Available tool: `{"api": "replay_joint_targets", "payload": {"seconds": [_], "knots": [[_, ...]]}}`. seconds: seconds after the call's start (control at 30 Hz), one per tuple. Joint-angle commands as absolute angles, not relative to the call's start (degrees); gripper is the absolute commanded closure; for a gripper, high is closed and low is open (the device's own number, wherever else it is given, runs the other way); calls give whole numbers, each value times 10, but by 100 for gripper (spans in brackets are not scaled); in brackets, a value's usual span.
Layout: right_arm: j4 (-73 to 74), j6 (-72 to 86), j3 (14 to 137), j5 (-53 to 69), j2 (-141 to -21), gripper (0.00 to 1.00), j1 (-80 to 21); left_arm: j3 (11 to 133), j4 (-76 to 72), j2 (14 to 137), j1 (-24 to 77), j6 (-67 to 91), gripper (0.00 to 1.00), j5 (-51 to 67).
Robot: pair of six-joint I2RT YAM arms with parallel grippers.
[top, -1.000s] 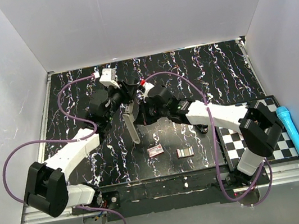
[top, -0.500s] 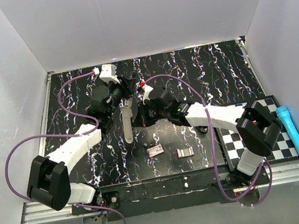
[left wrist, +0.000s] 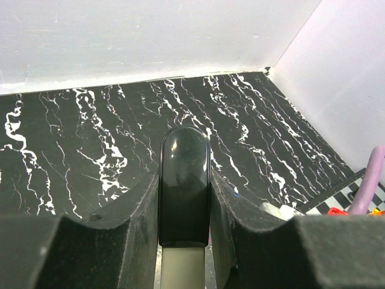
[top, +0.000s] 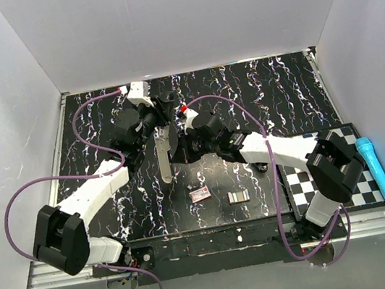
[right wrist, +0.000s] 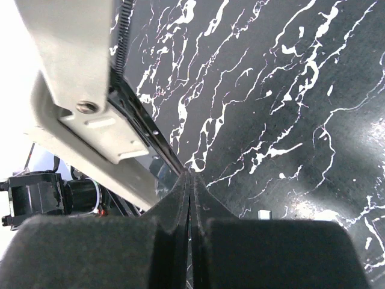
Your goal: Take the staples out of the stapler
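My left gripper (top: 161, 122) is shut on the black end of the stapler (top: 163, 156), holding it off the black marbled table. In the left wrist view the glossy black end (left wrist: 184, 180) sits clamped between my fingers (left wrist: 129, 223). My right gripper (top: 178, 152) is beside the stapler's middle, shut on a thin black metal strip (right wrist: 157, 146) running from the opened grey body (right wrist: 72, 54); a coil spring (right wrist: 123, 30) shows along it. A staple block (top: 238, 196) and a small pinkish piece (top: 200, 194) lie on the table near the front.
A checkerboard mat (top: 357, 188) lies at the front right with a blue pen-shaped object (top: 376, 168) on its right edge. A small dark item (top: 262, 168) lies under the right forearm. White walls enclose the table on three sides.
The left gripper has shifted slightly left and back with the stapler, which now hangs straighter. The right gripper stayed in place, closed against the stapler.
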State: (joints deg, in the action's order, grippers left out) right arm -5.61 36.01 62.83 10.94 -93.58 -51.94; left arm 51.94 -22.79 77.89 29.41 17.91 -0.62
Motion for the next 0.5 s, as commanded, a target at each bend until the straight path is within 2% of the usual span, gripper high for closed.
{"api": "replay_joint_targets", "payload": {"seconds": [0.0,0.47], "knots": [[-36,334,633,90,-888,99,-527,555,-225,716,293,183,100,-1],[82,286,603,-29,-758,99,-526,549,-143,585,293,183,100,13]]}}
